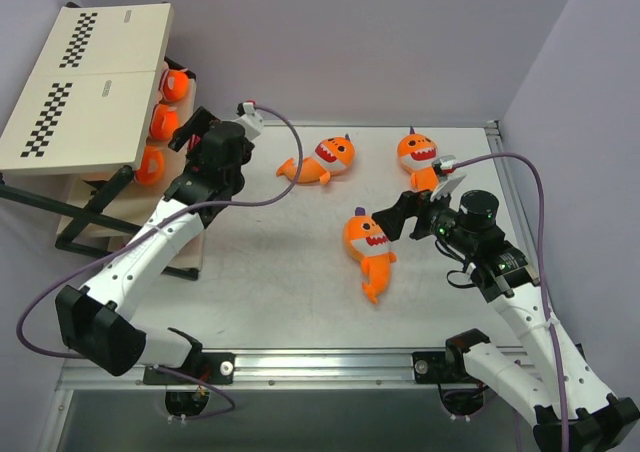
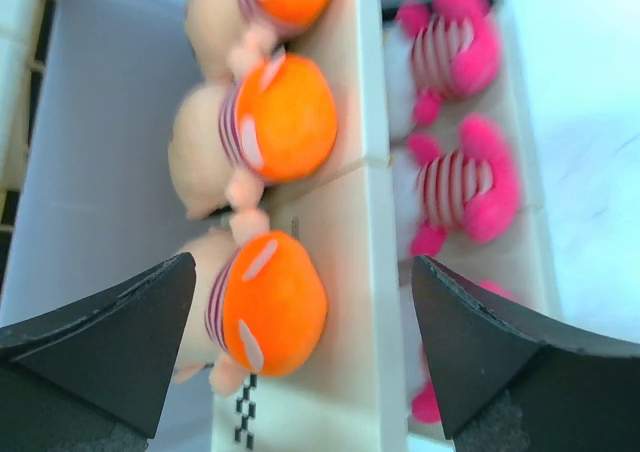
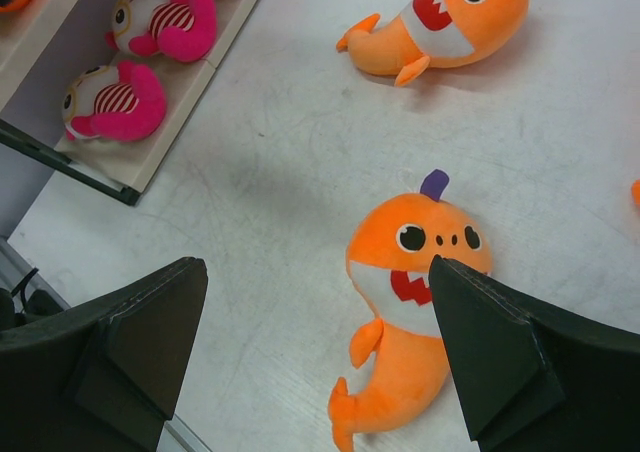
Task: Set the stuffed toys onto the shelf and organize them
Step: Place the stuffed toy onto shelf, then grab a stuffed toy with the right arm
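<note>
One shark [image 3: 415,272] lies on the tabletop [image 1: 300,282] just below the right tool [image 1: 412,212], with two more sharks [image 1: 325,159] beyond it. Ahead of the left tool [image 1: 195,132], dolls [image 2: 285,122] line the shelf [image 1: 100,72], seemingly on two tiers.

A gray table [image 1: 290,272] is sitting between purple walls [image 1: 350,42], with a metal rail [image 1: 320,364] running along its front.

Pale lavender walls [image 1: 350,32] enclose a scuffed white table [image 1: 300,282], evenly lit.
</note>
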